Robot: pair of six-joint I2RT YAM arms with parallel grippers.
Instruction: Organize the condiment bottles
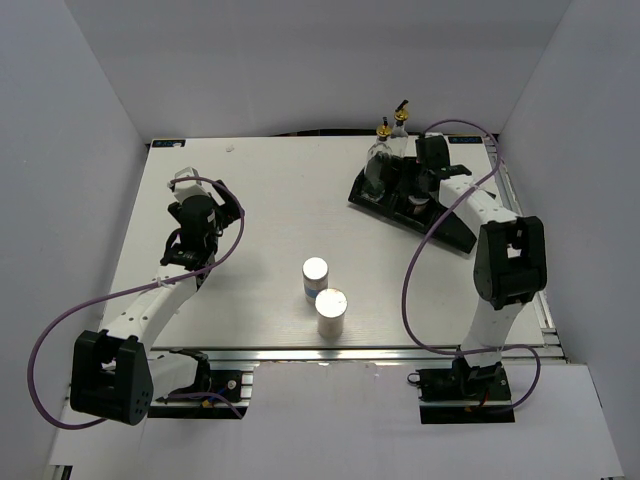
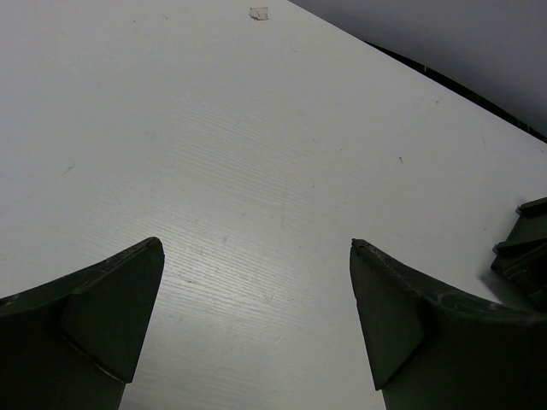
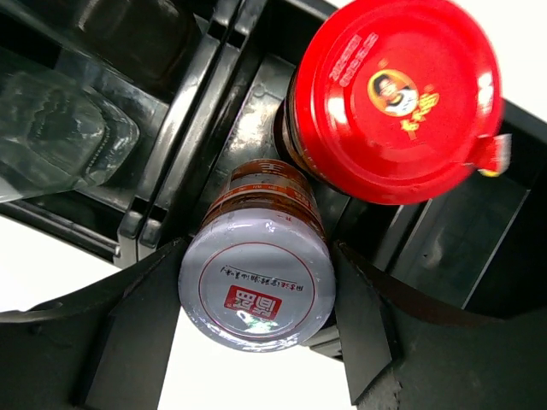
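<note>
My right gripper [image 3: 256, 286] is over the long black tray [image 1: 452, 232] at the back right. Its fingers press both sides of the short silver-lidded jar [image 3: 256, 282], which stands in a tray compartment. The red-lidded jar [image 3: 397, 94] stands right beside it in the tray. Two clear glass cruets [image 1: 383, 160] with gold spouts stand at the tray's far left end; one shows in the right wrist view [image 3: 60, 128]. Two white-topped shakers [image 1: 315, 272] [image 1: 331, 310] stand together on the table's middle front. My left gripper [image 2: 256, 248] is open and empty above bare table on the left.
The white table [image 1: 280, 200] is walled in by white panels at the left, back and right. A corner of the black tray [image 2: 526, 248] shows at the right edge of the left wrist view. A small scrap [image 2: 258, 13] lies near the table's far edge.
</note>
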